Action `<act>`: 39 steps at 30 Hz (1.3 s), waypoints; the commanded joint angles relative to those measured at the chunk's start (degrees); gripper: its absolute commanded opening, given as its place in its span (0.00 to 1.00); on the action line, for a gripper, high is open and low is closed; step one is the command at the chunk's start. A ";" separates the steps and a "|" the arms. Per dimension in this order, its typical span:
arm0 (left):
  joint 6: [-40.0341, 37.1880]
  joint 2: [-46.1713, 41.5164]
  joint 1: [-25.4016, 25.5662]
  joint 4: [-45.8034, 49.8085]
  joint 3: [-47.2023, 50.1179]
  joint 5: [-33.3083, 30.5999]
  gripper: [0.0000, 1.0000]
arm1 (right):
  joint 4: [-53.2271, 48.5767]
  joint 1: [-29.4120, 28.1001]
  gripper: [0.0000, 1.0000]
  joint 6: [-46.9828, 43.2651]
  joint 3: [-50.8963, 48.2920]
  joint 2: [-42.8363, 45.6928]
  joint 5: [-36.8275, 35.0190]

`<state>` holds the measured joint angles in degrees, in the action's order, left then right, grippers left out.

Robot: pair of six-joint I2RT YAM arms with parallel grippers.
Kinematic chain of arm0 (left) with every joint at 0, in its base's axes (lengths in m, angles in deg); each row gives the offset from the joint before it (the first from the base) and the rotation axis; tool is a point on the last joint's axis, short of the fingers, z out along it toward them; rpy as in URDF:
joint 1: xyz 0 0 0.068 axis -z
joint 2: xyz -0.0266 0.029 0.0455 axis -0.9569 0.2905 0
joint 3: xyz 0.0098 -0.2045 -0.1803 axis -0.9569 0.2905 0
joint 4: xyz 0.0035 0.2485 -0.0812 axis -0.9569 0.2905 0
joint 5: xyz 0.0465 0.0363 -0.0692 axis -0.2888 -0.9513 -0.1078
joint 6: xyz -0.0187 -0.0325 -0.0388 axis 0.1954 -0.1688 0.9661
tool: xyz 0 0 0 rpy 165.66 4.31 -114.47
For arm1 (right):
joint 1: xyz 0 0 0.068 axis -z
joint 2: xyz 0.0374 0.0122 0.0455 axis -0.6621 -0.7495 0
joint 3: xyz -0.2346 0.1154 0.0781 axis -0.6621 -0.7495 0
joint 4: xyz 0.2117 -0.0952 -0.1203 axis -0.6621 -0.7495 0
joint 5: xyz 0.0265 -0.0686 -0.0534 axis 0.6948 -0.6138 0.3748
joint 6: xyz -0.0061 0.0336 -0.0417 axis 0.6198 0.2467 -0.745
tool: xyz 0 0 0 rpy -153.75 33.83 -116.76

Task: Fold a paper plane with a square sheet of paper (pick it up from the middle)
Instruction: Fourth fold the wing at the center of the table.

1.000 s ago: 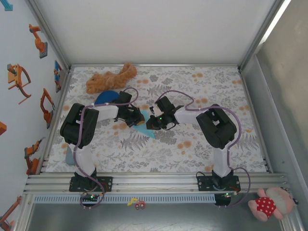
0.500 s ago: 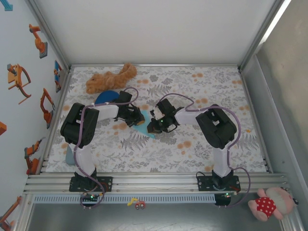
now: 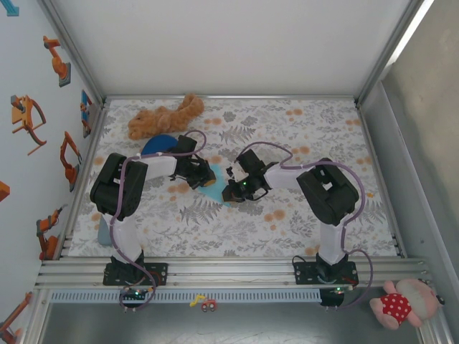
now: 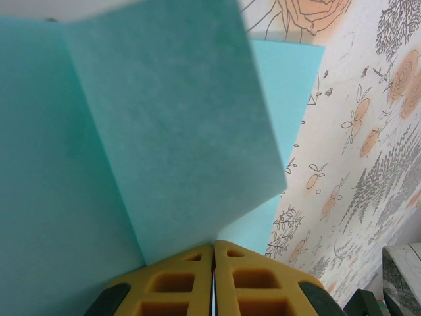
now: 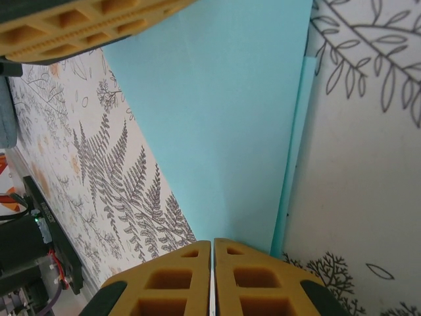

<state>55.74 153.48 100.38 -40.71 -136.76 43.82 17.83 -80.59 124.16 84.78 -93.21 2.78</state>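
The light cyan-blue sheet of paper (image 3: 215, 193) lies partly folded on the floral cloth in the middle of the table, between my two grippers. In the left wrist view one flap of the paper (image 4: 164, 131) stands up from a crease. The flap's corner runs into the closed tips of my left gripper (image 4: 214, 245) (image 3: 203, 177). My right gripper (image 5: 212, 242) (image 3: 229, 190) is shut, its tips at the near edge of the flat, doubled paper (image 5: 217, 131). One of the left gripper's yellow fingers (image 5: 79, 26) shows at the far end of the sheet.
An orange plush toy (image 3: 163, 118) lies at the back left, with a dark blue dome (image 3: 159, 145) just in front of it by the left arm. Metal frame rails (image 3: 229, 269) border the table. A pink plush (image 3: 398, 304) sits outside the frame at the front right.
My right gripper has slid a little to the right and toward the near edge along the paper. The left gripper and the paper have stayed where they were.
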 commanded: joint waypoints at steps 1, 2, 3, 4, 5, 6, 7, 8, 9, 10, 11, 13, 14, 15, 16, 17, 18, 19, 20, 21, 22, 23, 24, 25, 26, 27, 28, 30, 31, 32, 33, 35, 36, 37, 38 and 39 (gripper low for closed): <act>0.29 3.01 -0.11 5.10 0.99 -3.02 0.10 | -3.77 -0.22 0.10 0.30 -1.48 1.65 1.47; 0.24 3.00 -0.12 5.10 0.93 -3.02 0.10 | -3.81 -0.17 0.10 0.30 -1.58 1.50 1.43; 0.22 3.02 -0.11 5.05 0.96 -3.02 0.10 | -3.83 -0.22 0.10 0.43 -1.67 1.34 1.48; 0.27 3.04 -0.11 5.10 0.92 -3.00 0.10 | -3.76 -0.22 0.10 0.49 -1.83 1.25 1.70; 0.29 3.14 -0.11 5.10 0.97 -3.02 0.10 | -3.64 -0.23 0.10 0.58 -2.03 1.24 1.81; 0.24 3.01 -0.11 5.10 0.93 -3.02 0.10 | -3.68 -0.17 0.10 0.60 -2.23 1.25 1.87; 0.29 2.96 -0.15 5.10 0.99 -3.02 0.10 | -3.70 -0.21 0.10 0.54 -2.40 1.25 2.00; 0.24 3.02 -0.12 5.11 1.05 -3.02 0.10 | -3.76 -0.23 0.10 0.45 -2.55 1.25 1.95; 0.29 3.03 -0.11 5.14 1.08 -3.02 0.10 | -3.96 -0.21 0.10 0.38 -2.61 1.10 1.80; 0.29 3.07 -0.15 5.17 1.03 -3.08 0.10 | -4.24 -0.20 0.10 0.25 -2.64 0.92 1.44; 0.31 3.16 -0.11 5.18 0.96 -3.10 0.10 | -4.46 -0.15 0.10 0.05 -2.62 0.61 1.06; 0.37 3.25 -0.11 5.10 0.93 -3.01 0.10 | -4.49 -0.19 0.10 0.02 -2.56 -0.13 0.73; 0.37 3.25 -0.11 5.12 0.92 -2.97 0.10 | -4.47 -0.22 0.10 0.00 -2.55 -0.41 0.75; 0.37 3.25 -0.11 5.19 0.99 -3.02 0.10 | -4.56 -0.22 0.10 0.08 -2.45 -0.53 0.98; 0.37 3.25 -0.11 5.17 0.95 -3.02 0.10 | -4.69 -0.15 0.10 0.09 -2.45 -0.27 1.11; 0.29 3.22 -0.13 5.23 1.00 -3.02 0.10 | -4.70 -0.22 0.10 0.17 -2.49 0.39 1.13; 0.29 3.16 -0.11 5.27 0.99 -3.03 0.10 | -4.71 -0.22 0.10 0.20 -2.61 1.33 1.20; 0.29 3.17 -0.13 5.30 1.00 -3.02 0.10 | -4.72 -0.16 0.10 0.18 -2.70 2.27 1.12; 0.24 3.17 -0.16 5.25 1.00 -3.02 0.10 | -5.04 -0.15 0.10 0.10 -2.71 3.33 1.00; 0.29 3.17 -0.21 5.24 1.00 -3.02 0.10 | -5.51 -0.09 0.10 0.06 -2.69 4.16 0.80; 0.21 3.17 -0.11 5.30 0.92 -3.03 0.10 | -5.82 -0.15 0.10 -0.10 -2.62 4.51 0.77; 0.27 3.17 -0.13 5.36 0.96 -3.02 0.10 | -6.19 -0.09 0.10 -0.15 -2.72 4.54 0.49; 0.24 3.16 -0.11 5.36 0.83 -3.02 0.10 | -6.41 -0.15 0.10 -0.17 -2.88 4.37 0.25; 0.28 3.17 -0.11 5.36 0.86 -3.00 0.10 | -6.49 -0.15 0.10 -0.25 -3.02 4.12 0.17; 0.29 3.14 -0.17 5.36 0.83 -3.02 0.10 | -6.53 -0.11 0.10 -0.18 -3.12 3.86 0.12; 0.29 3.17 -0.11 5.36 0.90 -3.02 0.10 | -6.53 -0.16 0.10 -0.12 -3.33 3.52 0.02; 0.24 3.17 -0.17 5.36 0.83 -3.02 0.10 | -6.47 -0.15 0.10 -0.11 -3.49 3.29 -0.02; 0.19 3.14 -0.11 5.32 0.79 -2.93 0.10 | -6.39 -0.15 0.10 -0.20 -3.75 2.75 -0.20; 0.20 3.23 -0.12 5.32 0.78 -2.92 0.10 | -6.40 -0.10 0.10 -0.03 -3.83 2.43 -0.33; 0.19 3.23 -0.09 5.36 0.76 -2.84 0.10 | -6.36 -0.15 0.10 -0.02 -3.89 2.11 -0.54; 0.15 3.25 -0.12 5.36 0.75 -2.84 0.10 | -6.33 -0.20 0.10 -0.07 -3.85 1.72 -0.68; 0.20 3.25 -0.14 5.35 0.81 -2.82 0.10 | -6.23 -0.11 0.10 -0.05 -3.85 0.81 -0.63; 0.20 3.28 -0.12 5.36 0.76 -2.80 0.10 | -6.34 -0.15 0.10 -0.03 -3.85 0.32 -0.64; 0.20 3.30 -0.11 5.40 0.82 -2.84 0.10 | -6.47 -0.08 0.10 -0.07 -3.79 0.01 -0.64; 0.19 3.25 -0.11 5.37 0.77 -2.76 0.10 | -6.53 -0.15 0.10 0.02 -3.76 -0.02 -0.64; 0.20 3.26 -0.11 5.34 0.82 -2.75 0.10 | -6.56 -0.11 0.10 0.04 -3.68 0.34 -0.64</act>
<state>55.74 153.65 100.40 -40.67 -136.76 44.74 13.85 -80.53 124.18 81.70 -91.37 3.33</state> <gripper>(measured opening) 0.102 0.097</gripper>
